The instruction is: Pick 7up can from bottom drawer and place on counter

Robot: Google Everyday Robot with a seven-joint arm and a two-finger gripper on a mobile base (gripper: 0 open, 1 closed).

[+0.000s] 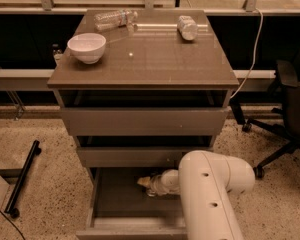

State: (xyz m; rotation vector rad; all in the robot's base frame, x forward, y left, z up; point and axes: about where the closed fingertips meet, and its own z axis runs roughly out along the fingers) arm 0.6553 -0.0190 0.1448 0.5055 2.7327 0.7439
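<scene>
The bottom drawer (117,204) is pulled out, showing its bare grey-brown floor. My white arm reaches down into it from the right. My gripper (144,182) sits low over the drawer floor near the back, pointing left. The 7up can is hidden; I cannot make it out in the drawer or by the gripper. The counter (155,59) is the glossy grey-brown top of the cabinet, above the two upper drawers.
On the counter stand a white bowl (87,47) at front left and two clear plastic bottles lying at the back (115,18) (188,27). An office chair (290,99) stands to the right. A black bar (22,176) lies on the floor at left.
</scene>
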